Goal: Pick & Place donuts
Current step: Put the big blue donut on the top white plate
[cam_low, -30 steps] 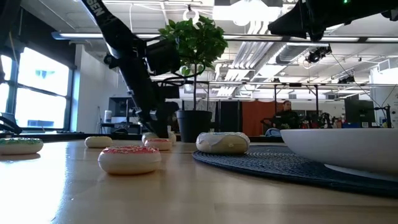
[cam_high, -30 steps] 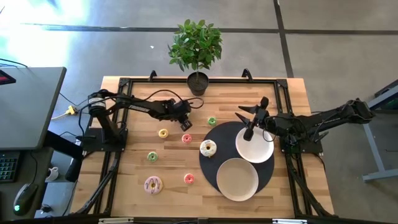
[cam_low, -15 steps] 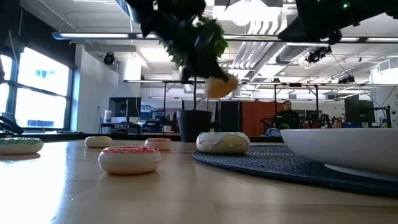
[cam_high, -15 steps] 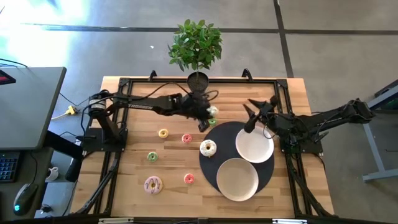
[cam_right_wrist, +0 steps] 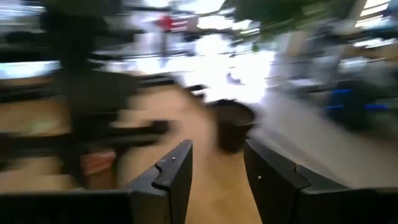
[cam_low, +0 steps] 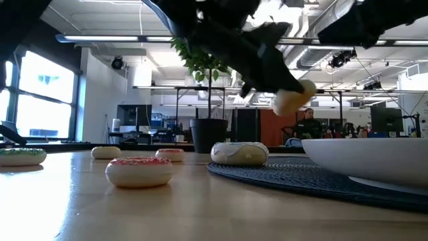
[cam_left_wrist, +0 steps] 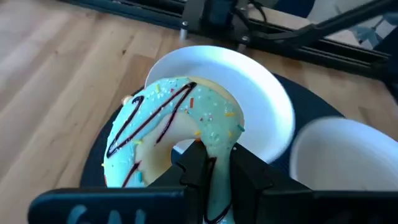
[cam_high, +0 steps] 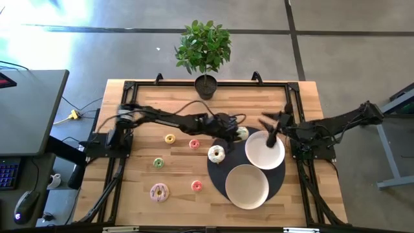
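Nearest, a pink donut [cam_low: 139, 171] sits on the wood table [cam_high: 129, 200]; behind it a white donut [cam_low: 239, 153] lies on the dark mat [cam_high: 217, 169] edge. Left gripper [cam_high: 234, 131] pinches a mint donut [cam_left_wrist: 174, 127], raised just beside the far plate [cam_high: 264, 150]; the left wrist view shows its frosting. Right gripper [cam_high: 272, 136] hovers over that plate, fingers spread; its wrist view is smeared. Beyond: potted plant [cam_high: 204, 55], office room, seated person [cam_low: 307, 125].
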Available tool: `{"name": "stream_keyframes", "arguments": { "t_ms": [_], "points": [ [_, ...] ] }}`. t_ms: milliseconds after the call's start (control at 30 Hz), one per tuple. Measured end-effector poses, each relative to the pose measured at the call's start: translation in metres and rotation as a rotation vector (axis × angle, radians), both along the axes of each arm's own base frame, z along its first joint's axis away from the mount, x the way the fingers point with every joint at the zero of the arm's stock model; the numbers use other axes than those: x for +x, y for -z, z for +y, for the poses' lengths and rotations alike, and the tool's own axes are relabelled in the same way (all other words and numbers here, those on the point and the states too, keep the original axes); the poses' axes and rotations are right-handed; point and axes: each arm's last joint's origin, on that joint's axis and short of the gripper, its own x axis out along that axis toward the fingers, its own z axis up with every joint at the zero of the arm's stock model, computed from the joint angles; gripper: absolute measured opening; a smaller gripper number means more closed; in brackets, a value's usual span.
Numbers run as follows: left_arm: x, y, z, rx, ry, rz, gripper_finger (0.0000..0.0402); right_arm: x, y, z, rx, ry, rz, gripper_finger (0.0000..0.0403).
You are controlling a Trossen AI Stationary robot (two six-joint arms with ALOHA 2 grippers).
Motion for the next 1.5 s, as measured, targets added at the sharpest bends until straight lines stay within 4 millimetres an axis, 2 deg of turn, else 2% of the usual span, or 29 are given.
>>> {"name": "stream_keyframes", "arguments": {
  "t_ms": [67,133,167,300,400,500,567,700,967,1100,1367,1500],
  "points": [
    [0.008,0.003,0.0,-0.023,0.006,0.01,0.0042,-0.007,0.005,0.004,0.07,-0.121,0.042,0.0141],
    [0.02,-0.004,0.0,-0.039,0.035,-0.048,0.0042,-0.013,0.012,0.005,0.116,-0.156,0.103,0.0141],
    [0.028,-0.008,-0.001,-0.045,0.053,-0.086,0.0042,-0.017,0.016,0.004,0.126,-0.14,0.136,0.0141],
    [0.044,0.005,-0.002,-0.07,0.096,-0.045,0.0042,-0.03,0.028,-0.002,0.157,0.016,0.197,0.0141],
    [0.062,0.014,-0.001,-0.064,0.101,-0.09,0.0042,-0.035,0.034,-0.003,0.246,0.032,0.226,0.0141],
    [0.066,0.021,-0.002,-0.082,0.124,-0.033,0.0042,-0.037,0.039,0.0,0.406,0.014,0.238,0.0141],
    [0.074,0.022,-0.002,-0.084,0.14,-0.087,0.0042,-0.037,0.045,0.001,0.464,0.026,0.245,0.0141],
    [0.074,0.038,-0.002,-0.098,0.15,-0.024,0.0042,-0.038,0.05,0.0,0.454,0.036,0.263,0.0141],
    [0.076,0.052,-0.002,-0.086,0.139,-0.001,0.0045,-0.037,0.05,0.001,0.459,0.036,0.255,0.0141],
    [0.076,0.051,-0.001,-0.06,0.154,-0.01,0.0076,-0.037,0.05,0.001,0.459,0.036,0.254,0.0141],
    [0.076,0.054,-0.005,-0.081,0.229,-0.006,0.0183,-0.037,0.049,0.0,0.456,0.038,0.252,0.0141],
    [0.076,0.053,-0.011,-0.085,0.249,-0.016,0.021,-0.037,0.049,0.0,0.448,0.048,0.245,0.0141]
  ]
}}
